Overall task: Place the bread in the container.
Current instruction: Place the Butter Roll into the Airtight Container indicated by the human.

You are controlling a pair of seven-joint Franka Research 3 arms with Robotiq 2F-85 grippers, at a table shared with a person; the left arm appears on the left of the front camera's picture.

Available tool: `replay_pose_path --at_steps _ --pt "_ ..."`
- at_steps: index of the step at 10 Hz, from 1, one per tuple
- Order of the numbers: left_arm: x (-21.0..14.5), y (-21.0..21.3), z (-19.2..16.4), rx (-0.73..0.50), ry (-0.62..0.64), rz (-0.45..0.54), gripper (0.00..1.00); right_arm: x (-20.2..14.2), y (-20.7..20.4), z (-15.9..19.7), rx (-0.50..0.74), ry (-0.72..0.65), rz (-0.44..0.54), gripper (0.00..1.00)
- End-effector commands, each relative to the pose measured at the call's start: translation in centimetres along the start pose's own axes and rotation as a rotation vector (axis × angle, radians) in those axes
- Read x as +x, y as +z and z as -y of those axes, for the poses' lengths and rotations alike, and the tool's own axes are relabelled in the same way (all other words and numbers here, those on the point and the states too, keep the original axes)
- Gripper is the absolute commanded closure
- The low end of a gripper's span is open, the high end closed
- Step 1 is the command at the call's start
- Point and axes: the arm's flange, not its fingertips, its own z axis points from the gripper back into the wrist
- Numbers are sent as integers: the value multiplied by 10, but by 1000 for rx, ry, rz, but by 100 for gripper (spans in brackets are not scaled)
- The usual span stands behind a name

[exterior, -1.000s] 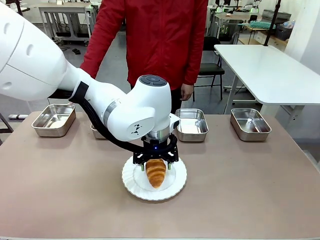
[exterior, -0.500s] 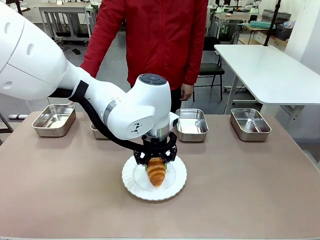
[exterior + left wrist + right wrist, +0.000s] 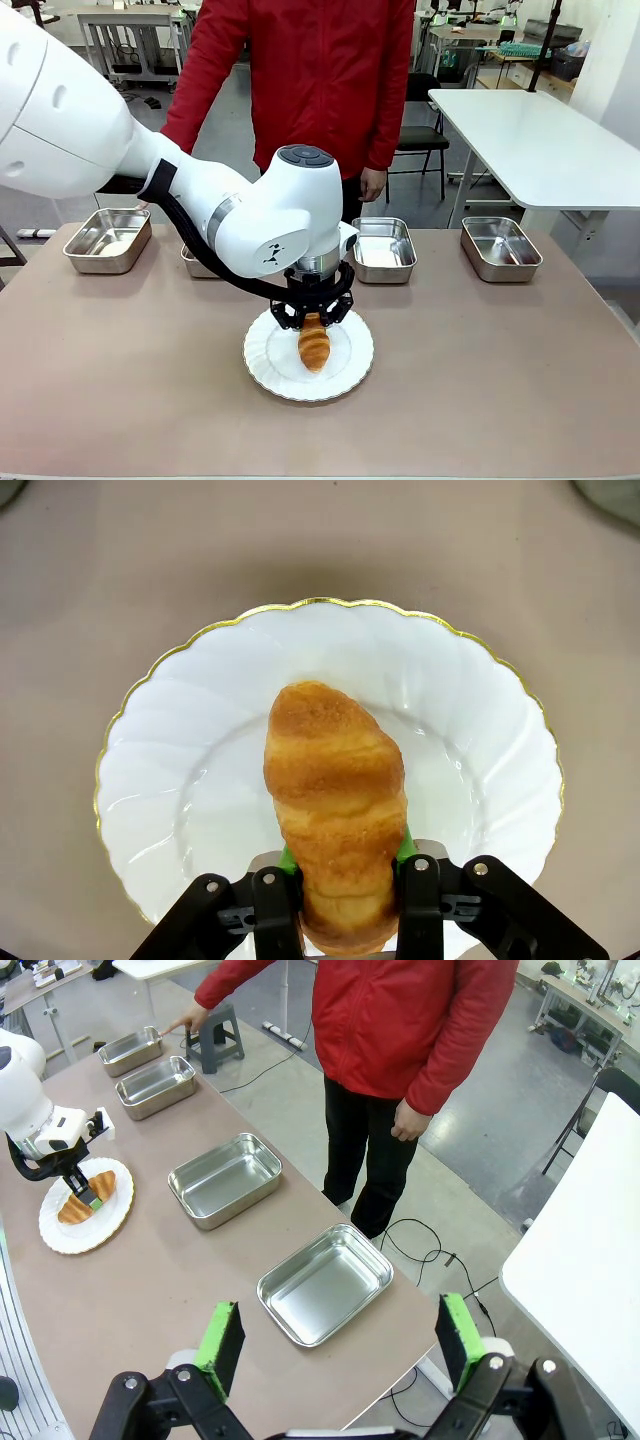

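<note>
While over plate [image 3: 345, 372], bread [image 3: 314, 346] clamped between left end effector [image 3: 312, 317] pads

Glossy white ceramic-looking plate [image 3: 480, 740], shiny metal container [image 3: 382, 249], matt tabletop [image 3: 500, 380]

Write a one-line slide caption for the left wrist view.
Left gripper shut on the croissant over a white plate on the tan table.

Brown table [image 3: 520, 380], 4 steel trays [image 3: 500, 248], white plate [image 3: 350, 370]
</note>
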Motion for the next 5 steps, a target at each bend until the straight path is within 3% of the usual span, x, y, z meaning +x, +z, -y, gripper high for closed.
replay_pose_path --at_steps 1,3,5 --pt "7 33 -20 -33 -6 60 59 2 0 -1 2 3 2 0" --pt "27 86 -55 -96 -110 67 59 2 0 -1 2 3 2 0" --pt "58 125 -100 -67 -182 27 59 2 0 -1 2 3 2 0"
